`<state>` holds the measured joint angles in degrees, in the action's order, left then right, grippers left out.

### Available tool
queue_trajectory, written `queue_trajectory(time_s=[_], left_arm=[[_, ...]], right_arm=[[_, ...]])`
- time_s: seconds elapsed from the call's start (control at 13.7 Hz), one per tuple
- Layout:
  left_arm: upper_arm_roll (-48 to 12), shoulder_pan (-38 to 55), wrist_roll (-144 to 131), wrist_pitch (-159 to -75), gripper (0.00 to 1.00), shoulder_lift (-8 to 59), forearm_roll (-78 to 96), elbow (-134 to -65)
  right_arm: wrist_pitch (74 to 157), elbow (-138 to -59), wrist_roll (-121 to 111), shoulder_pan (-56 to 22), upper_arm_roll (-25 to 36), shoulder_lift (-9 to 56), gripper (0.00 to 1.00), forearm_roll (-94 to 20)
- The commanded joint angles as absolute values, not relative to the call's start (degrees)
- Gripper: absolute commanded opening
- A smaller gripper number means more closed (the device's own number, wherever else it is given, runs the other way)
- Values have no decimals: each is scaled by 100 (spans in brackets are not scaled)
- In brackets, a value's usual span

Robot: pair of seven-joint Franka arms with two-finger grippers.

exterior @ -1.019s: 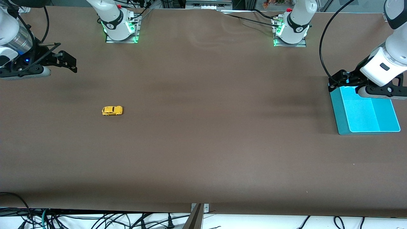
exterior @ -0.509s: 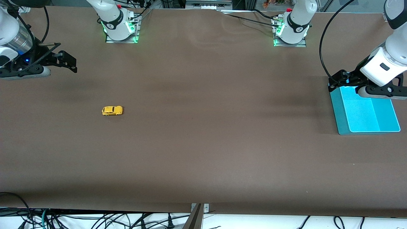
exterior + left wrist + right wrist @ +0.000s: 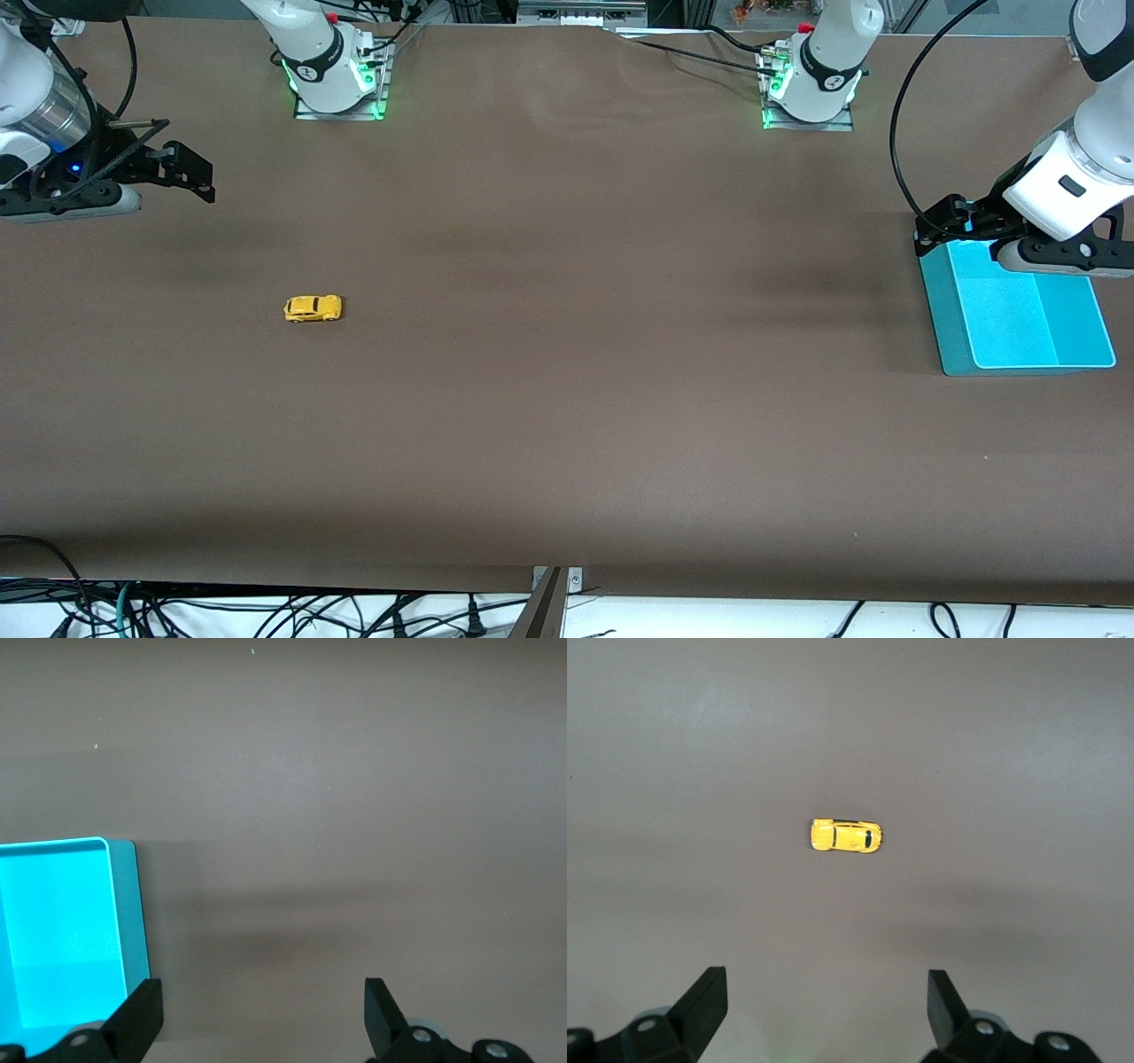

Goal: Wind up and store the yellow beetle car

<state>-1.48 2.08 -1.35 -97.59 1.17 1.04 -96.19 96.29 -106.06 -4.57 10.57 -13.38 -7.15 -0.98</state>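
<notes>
Tiny yellow beetle car (image 3: 313, 308) (image 3: 846, 835) – upright on its wheels, toward the right arm's end

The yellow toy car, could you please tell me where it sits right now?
The yellow toy car sits alone on the brown table, toward the right arm's end, nearer the front camera than the open right gripper.

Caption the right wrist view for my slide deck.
Open right end effector hovers above the brown table, yellow beetle car resting untouched below.

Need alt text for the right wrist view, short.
A tiny yellow beetle car sits alone on the brown table, untouched. The right gripper hangs above it, its two black fingers spread wide and holding nothing.
</notes>
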Motion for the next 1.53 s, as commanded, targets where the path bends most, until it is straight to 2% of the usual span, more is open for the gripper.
queue_trajectory(time_s=[0.0,0.66,1.16,1.31,1.46], left_arm=[[-132,211,-35,-9615,100,193,141,-9439],[-132,202,-35,-9580,100,193,132,-9439],[-132,211,-35,-9571,100,193,132,-9439],[-132,211,-35,-9571,100,193,132,-9439],[-132,211,-35,-9571,100,193,132,-9439]], right_arm=[[9598,-10635,-457,1028,-1310,-747,100,-26],[10317,-11319,-457,1028,-1310,-738,100,-18],[11783,-12496,-1518,1028,-1318,-625,100,-18],[12363,-12927,-2264,1028,-1336,-589,100,-18],[12576,-13200,-3160,1028,-1345,-554,100,-9]])
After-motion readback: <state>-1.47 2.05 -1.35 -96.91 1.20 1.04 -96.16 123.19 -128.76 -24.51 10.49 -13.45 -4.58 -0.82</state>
